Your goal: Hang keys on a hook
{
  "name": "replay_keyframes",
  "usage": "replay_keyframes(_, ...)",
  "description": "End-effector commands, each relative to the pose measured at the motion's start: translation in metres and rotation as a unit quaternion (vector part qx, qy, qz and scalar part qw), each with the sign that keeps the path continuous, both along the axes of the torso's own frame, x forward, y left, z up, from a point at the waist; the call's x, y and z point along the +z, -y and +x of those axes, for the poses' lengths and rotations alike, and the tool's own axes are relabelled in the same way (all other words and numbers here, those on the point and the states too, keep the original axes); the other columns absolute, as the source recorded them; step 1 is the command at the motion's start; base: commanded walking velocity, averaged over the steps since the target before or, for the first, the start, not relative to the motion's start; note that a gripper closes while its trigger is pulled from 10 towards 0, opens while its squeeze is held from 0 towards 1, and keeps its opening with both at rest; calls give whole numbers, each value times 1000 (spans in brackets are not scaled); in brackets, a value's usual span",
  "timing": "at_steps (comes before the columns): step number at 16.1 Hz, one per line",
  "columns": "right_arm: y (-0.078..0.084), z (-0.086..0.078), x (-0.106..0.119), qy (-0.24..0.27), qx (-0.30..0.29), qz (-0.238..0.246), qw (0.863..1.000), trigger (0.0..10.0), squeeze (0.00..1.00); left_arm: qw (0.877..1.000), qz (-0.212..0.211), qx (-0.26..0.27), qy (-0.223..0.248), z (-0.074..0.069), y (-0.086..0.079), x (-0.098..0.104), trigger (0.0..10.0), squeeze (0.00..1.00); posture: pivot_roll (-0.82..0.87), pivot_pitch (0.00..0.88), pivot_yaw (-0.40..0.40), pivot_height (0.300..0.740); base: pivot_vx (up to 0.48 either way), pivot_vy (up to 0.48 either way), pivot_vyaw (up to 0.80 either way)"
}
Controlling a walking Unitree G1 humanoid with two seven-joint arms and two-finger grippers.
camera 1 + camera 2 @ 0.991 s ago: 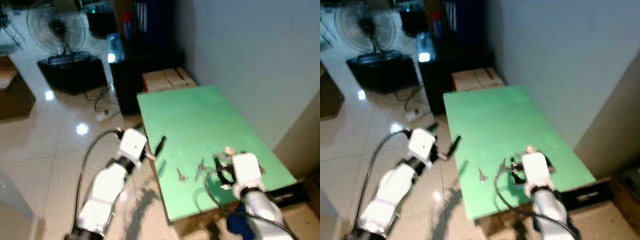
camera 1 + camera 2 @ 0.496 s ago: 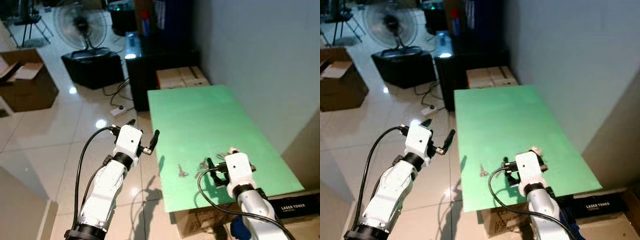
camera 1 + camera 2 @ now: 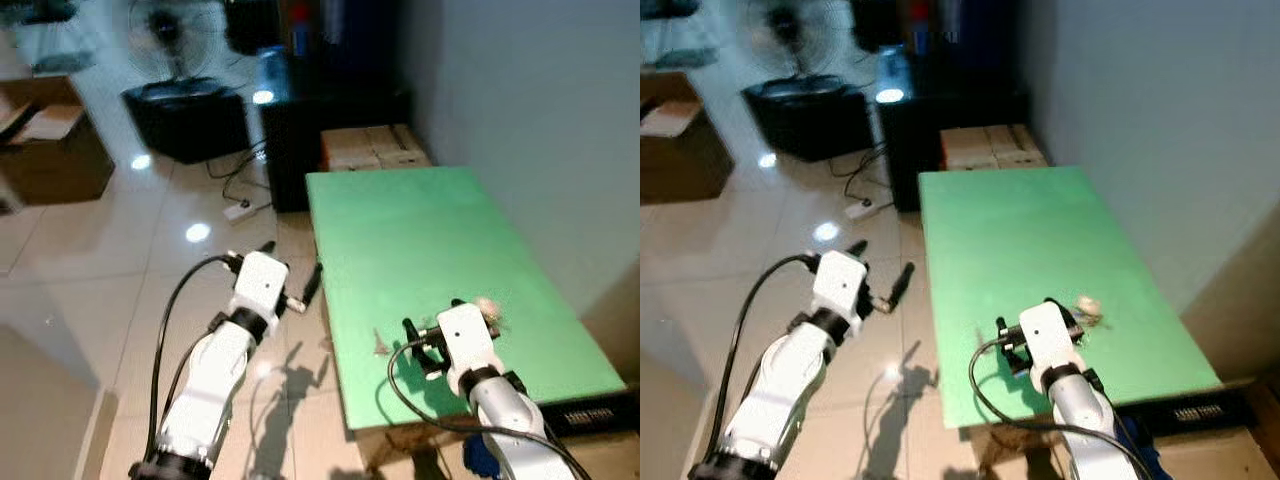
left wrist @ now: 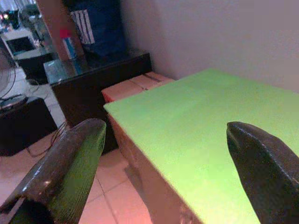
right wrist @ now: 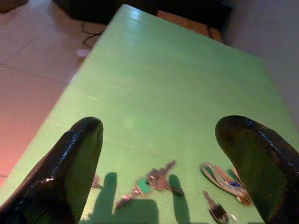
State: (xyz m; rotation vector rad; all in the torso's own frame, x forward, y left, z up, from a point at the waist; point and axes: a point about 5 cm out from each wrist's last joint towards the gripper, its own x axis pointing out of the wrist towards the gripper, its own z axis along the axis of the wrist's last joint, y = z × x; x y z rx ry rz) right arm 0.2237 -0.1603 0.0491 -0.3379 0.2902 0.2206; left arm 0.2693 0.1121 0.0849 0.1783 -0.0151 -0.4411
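Still lining up the pick, by the look of it. Hovering the right gripper [image 5: 159, 154], fingers spread wide and holding nothing, well above the keys [image 5: 152, 179] lying flat on the green table [image 3: 420, 230]. Parking the left gripper [image 4: 163, 154] off the table edge, also spread and empty. Next: dropping down, pinching one bunch. No hook anywhere yet.
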Motion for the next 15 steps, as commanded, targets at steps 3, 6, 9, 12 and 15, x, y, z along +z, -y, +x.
replay_keyframes(3,5,-4,-6,-16,-21,0,1000,10000,0,1000,15,-17,2,-5,0,-1,10000,0,-138,0,33,740,196,0,267)
replay_keyframes(6,7,-7,-8,-20,-21,-2,1000,10000,0,999,13,-30,-1,-9,2,-3,10000,0,-138,0,33,740,0,0,0)
replay_keyframes(9,7,-11,-11,-34,-24,3,999,10000,0,999,17,-27,-5,-8,0,-4,10000,0,-140,0,35,740,0,0,0)
replay_keyframes(12,8,-11,-14,-50,-34,17,998,10000,0,999,22,-29,-13,-7,-2,-7,10000,0,-142,0,41,740,0,0,0)
replay_keyframes(15,-8,-11,-26,-88,51,4,995,10000,0,996,46,-70,-26,-12,-2,-13,10000,0,-134,26,45,740,0,0,0)
